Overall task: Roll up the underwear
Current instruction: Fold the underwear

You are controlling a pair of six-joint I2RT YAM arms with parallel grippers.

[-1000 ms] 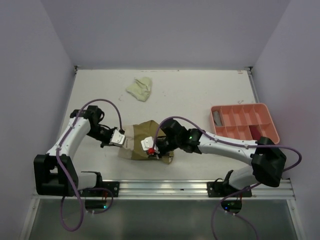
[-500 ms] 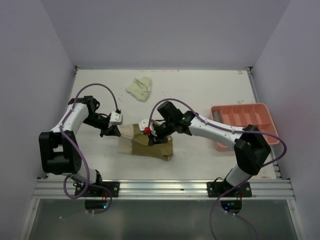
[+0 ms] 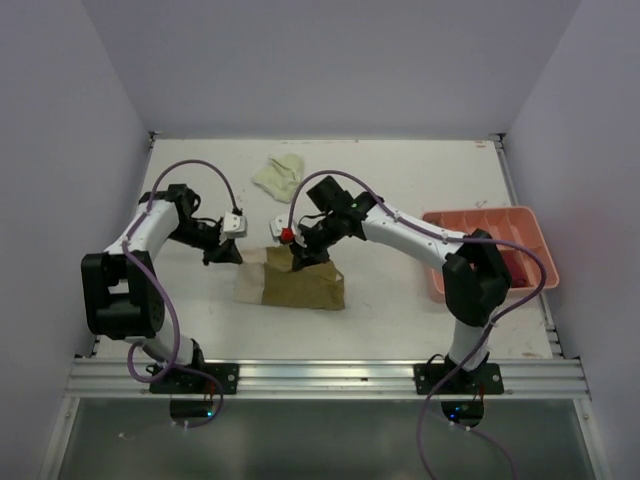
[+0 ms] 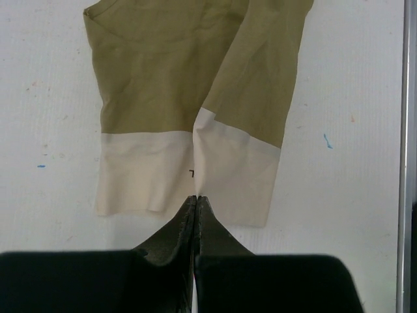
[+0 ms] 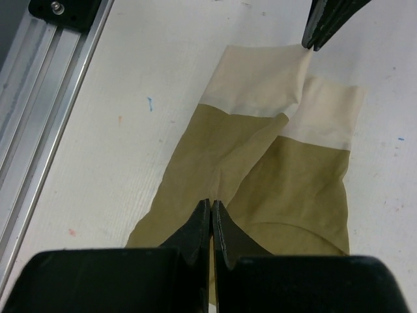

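Partly lifted off the table [image 3: 420, 190], the olive underwear [image 3: 300, 288] is gripped at two places. Left claw [image 4: 197, 199] pinches its cream end; right claw [image 5: 210, 207] pinches its olive part near the middle.

Overhead; opposed wrist close-ups, same underwear [image 4: 189, 85]

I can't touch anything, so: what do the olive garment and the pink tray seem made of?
The olive underwear looks like thin, matte knit cloth, perhaps cotton or a blend: it folds softly and lies flat. The pink tray looks like rigid moulded plastic, smooth, with thin straight dividers.
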